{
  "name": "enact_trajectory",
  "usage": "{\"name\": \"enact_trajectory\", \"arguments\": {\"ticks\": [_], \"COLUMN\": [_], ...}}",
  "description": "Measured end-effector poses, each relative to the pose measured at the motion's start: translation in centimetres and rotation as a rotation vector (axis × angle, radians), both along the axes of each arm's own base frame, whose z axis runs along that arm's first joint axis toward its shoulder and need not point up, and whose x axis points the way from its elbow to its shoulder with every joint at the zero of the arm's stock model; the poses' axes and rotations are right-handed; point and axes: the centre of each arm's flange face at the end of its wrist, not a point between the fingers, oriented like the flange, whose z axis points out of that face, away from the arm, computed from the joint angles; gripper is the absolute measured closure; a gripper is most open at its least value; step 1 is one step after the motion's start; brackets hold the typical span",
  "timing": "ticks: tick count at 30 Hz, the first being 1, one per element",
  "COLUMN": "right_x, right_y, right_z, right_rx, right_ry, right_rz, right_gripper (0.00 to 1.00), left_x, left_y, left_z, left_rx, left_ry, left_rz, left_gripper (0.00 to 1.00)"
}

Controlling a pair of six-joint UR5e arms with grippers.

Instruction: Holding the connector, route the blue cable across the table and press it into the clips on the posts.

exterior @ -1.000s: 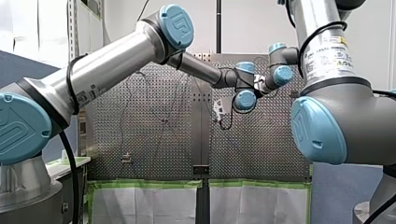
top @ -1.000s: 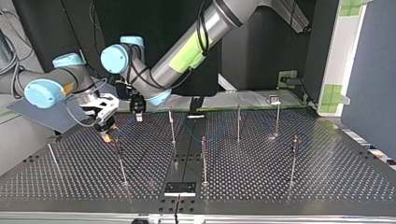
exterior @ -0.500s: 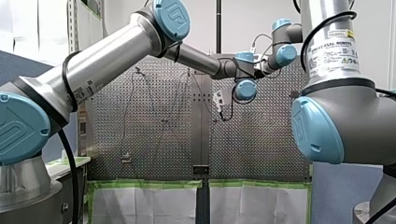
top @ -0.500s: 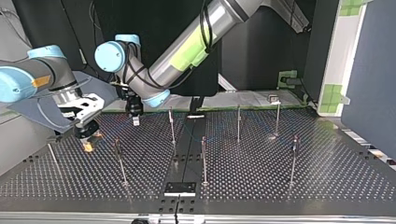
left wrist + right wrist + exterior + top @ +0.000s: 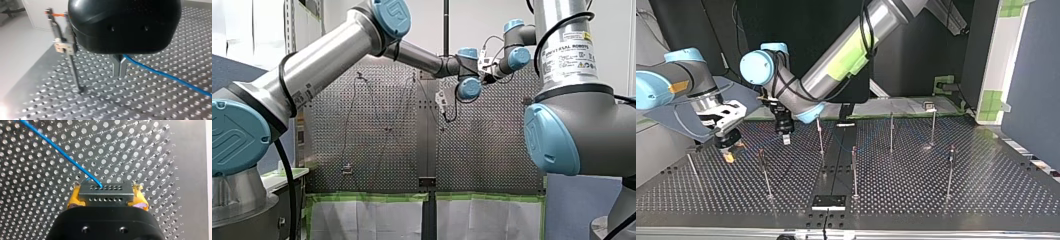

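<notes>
Perforated dark metal makes up the surface [image 5: 946, 200], studded with thin upright metal posts [image 5: 854, 167], and the work sits toward 9 o'clock of it in the top view. At the centre of things is the small grey rectangular metal connector [image 5: 105, 193] with its rows of small holes. It is pinched across its short ends by the yellow pads [image 5: 75, 198] of my right hand [image 5: 106, 195], high over the surface. From the connector the thin blue cable [image 5: 62, 153] leaves at about 11 o'clock and runs off in a straight line above the holes. Further along it, my left hand [image 5: 119, 65] has its metal fingers [image 5: 116, 66] pressed together, and the cable comes out near their root, so I judge it is nipped there as a guide. Just beside that hand, at about its 9 o'clock, stands a post topped by a pale clip [image 5: 62, 47]. In the top view my right hand lies at roughly 8 o'clock of my left, with another post at about 4 o'clock of the right. The step in hand looks to be laying the line against that nearby clip. To do it well, the right hand should pull only enough to hold the cable straight, since a hard tug could slip the connector out of the pads. The left hand should bring the cable over the clip's mouth at clip height, square to the slot, and then press down. Its fingers should pass beside the post and not strike it, because the thin rod will likely flex.
</notes>
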Motion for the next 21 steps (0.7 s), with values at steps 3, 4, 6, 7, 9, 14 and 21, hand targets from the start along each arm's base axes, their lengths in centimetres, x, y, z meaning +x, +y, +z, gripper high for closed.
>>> {"name": "enact_trajectory", "arguments": {"ticks": [3, 4, 6, 7, 9, 14, 21], "right_x": [0.0, 0.0, -0.1, -0.1, 0.0, 0.0, 0.0], "right_y": [0.1, 0.1, 0.2, 0.3, 0.4, 0.9, 1.5], "right_z": [0.0, 0.0, 0.1, 0.2, 0.4, 1.4, 2.5], "right_rx": [0.004, 0.007, 0.008, 0.008, 0.005, -0.009, -0.024], "right_ry": [0.004, 0.005, 0.006, 0.007, 0.006, 0.001, -0.008], "right_rz": [0.000, 0.000, 0.001, 0.001, 0.001, 0.003, 0.006], "right_gripper": [1.00, 1.00, 1.00, 1.00, 1.00, 1.00, 1.00], "left_x": [-0.3, -0.4, -0.6, -0.6, -0.6, -0.2, 0.1], "left_y": [-0.1, -0.1, -0.3, -0.3, -0.3, -0.2, 0.1], "left_z": [0.6, 0.7, 0.8, 0.9, 1.0, 1.6, 2.8], "left_rx": [-0.001, -0.001, 0.001, 0.001, 0.003, 0.017, 0.014], "left_ry": [-0.005, -0.006, -0.007, -0.008, -0.010, -0.020, -0.035], "left_rz": [-0.004, -0.006, -0.008, -0.009, -0.010, -0.022, -0.021], "left_gripper": [1.00, 1.00, 1.00, 1.00, 1.00, 1.00, 1.00]}}
